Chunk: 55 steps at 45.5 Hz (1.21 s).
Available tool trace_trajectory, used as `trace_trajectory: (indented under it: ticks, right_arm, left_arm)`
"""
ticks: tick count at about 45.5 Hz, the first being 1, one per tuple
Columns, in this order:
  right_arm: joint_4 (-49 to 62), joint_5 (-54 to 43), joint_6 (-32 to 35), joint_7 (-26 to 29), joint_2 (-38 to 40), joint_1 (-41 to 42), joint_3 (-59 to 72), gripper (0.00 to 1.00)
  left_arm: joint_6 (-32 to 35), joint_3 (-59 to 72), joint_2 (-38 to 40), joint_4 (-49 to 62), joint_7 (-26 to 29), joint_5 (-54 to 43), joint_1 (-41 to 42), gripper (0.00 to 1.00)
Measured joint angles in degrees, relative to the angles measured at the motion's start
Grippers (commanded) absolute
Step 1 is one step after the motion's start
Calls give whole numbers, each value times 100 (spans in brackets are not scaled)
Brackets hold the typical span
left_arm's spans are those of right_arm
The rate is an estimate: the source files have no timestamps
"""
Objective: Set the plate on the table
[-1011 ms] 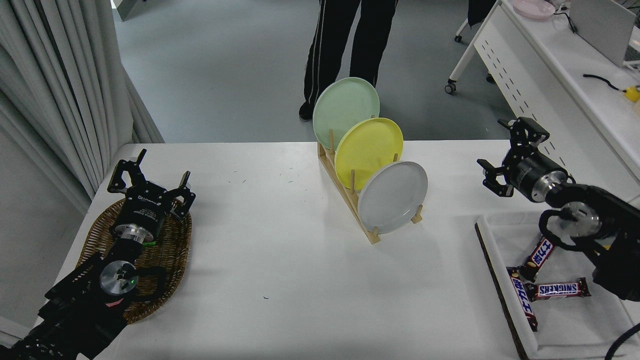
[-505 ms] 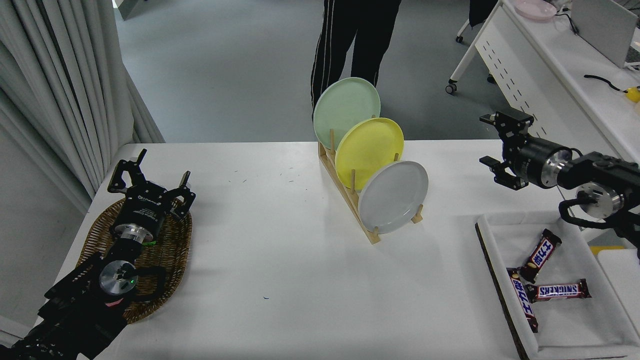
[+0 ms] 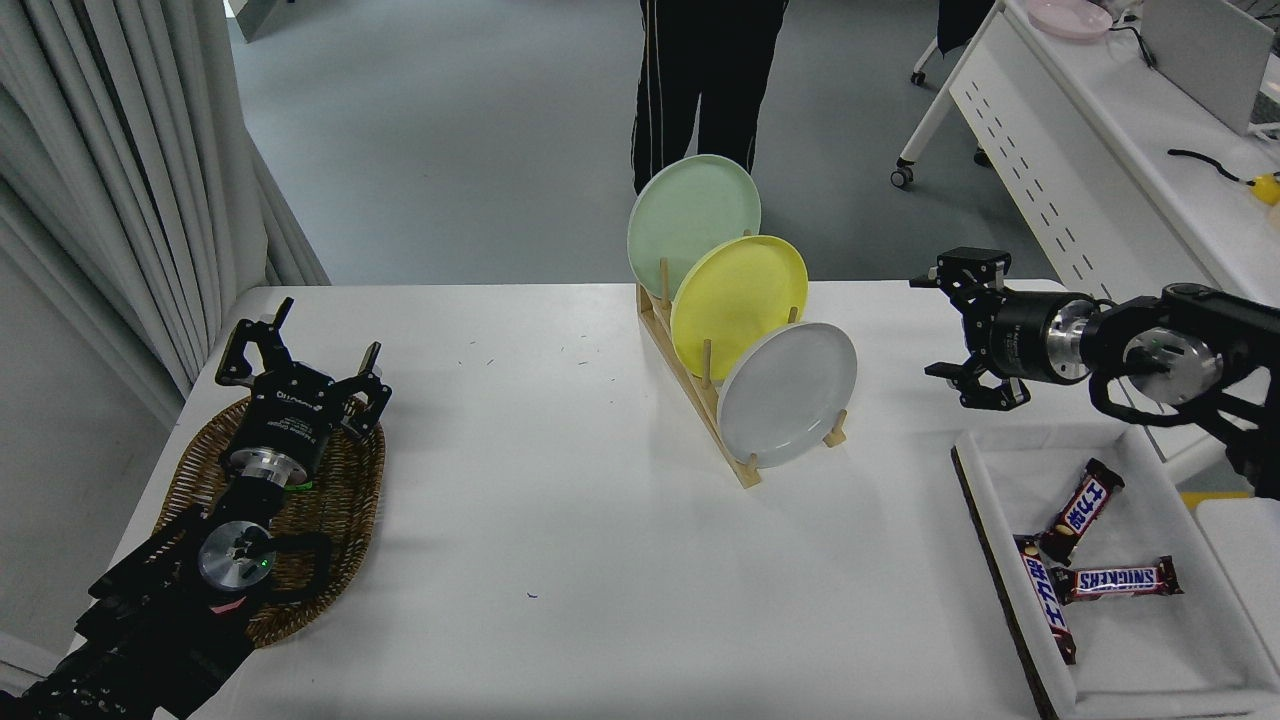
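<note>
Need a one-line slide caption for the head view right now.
Open right gripper faces the grey plate standing in the wooden rack on the table; left gripper parked over wicker tray.

person (image 3: 705, 90) cropped above thighs, right arm (image 3: 1200, 360) cut at edge

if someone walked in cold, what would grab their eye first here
Three plates stand on edge in a wooden rack at the table's middle: pale green plate farthest, yellow plate next, grey plate nearest. The right gripper reaches in open from the right, pointing toward them. The left gripper sits open over a wicker tray.
</note>
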State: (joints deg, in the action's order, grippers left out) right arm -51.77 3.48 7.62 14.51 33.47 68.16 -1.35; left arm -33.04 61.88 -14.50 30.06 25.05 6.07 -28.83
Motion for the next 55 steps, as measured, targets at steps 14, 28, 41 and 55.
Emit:
trace_trajectory:
  ticks: [14, 28, 41, 55]
  right_arm:
    - [32, 54, -154, 314, -369, 196, -130, 98]
    - [322, 55, -196, 375, -896, 206, -103, 97]
    - [842, 57, -205, 373, -1354, 146, -140, 86]
    - [1166, 141, -207, 362, -1647, 84, -272, 72]
  left_arm:
    - [0, -2, 0, 0, 0, 0, 0, 100]
    - [0, -2, 0, 0, 0, 0, 0, 100]
    - [0, -1, 0, 2, 0, 0, 0, 100]
    - [0, -1, 0, 3, 0, 0, 0, 100]
